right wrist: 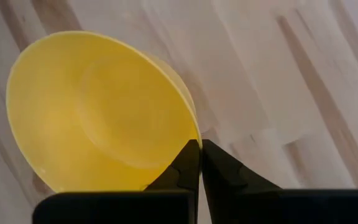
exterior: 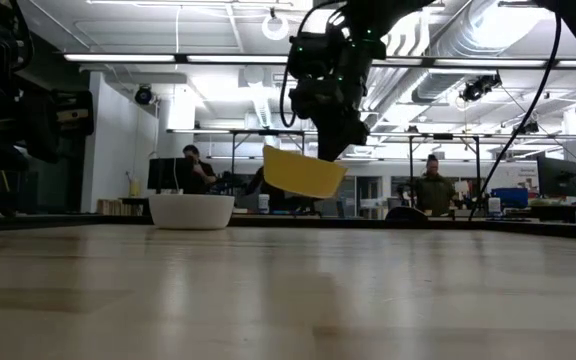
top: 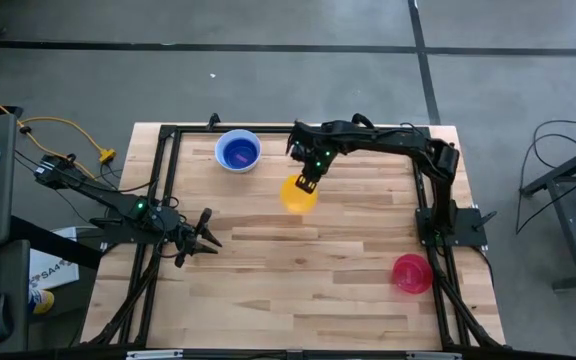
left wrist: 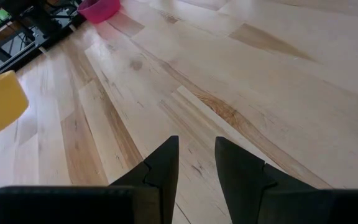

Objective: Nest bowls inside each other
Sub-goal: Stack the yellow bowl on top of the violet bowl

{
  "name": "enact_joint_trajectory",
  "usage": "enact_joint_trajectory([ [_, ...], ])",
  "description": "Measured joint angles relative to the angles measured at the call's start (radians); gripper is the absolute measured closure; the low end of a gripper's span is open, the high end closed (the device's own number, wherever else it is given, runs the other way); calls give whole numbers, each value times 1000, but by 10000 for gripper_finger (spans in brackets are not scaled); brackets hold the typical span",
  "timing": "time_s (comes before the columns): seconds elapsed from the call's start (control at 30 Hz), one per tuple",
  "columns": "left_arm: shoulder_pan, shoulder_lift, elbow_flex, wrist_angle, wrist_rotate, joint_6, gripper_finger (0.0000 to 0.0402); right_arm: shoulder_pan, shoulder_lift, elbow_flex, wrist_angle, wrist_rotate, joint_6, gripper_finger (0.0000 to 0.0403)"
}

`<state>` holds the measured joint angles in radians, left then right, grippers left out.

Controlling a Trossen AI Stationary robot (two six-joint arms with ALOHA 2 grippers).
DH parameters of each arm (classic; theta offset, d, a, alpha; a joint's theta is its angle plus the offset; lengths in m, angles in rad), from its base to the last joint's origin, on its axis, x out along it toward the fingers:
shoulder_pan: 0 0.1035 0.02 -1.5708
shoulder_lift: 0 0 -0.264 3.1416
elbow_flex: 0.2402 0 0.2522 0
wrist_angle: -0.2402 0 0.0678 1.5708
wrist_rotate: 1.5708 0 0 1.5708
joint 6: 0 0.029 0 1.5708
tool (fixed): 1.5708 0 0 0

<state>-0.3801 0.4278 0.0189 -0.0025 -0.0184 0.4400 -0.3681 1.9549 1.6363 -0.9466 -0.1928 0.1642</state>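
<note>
Spreading under both arms, the pale wooden plank table (top: 298,270) carries a black metal frame (top: 168,135) along its edges. At its far side sits a stack of round plastic bowls: a white bowl (top: 237,152) with a blue bowl (top: 239,151) nested in it, and a purple patch showing at the centre. A red-pink round plastic bowl (top: 411,273) rests alone near the right edge, well apart from the stack. The yellow round plastic bowl (exterior: 304,172) hangs tilted in the air, clear of the tabletop, just right of the stack. The right gripper (right wrist: 200,163) is clenched on that yellow bowl's rim, reaching down from above. The left gripper (left wrist: 196,167) waits by the table's left edge, fingers parted and holding nothing.
</note>
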Motion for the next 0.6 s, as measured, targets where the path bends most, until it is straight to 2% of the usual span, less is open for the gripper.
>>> enact_joint_trajectory([
  [0.6,0,0,0,0,-1,7,297,-5,0,0,34,-2,-57,399],
])
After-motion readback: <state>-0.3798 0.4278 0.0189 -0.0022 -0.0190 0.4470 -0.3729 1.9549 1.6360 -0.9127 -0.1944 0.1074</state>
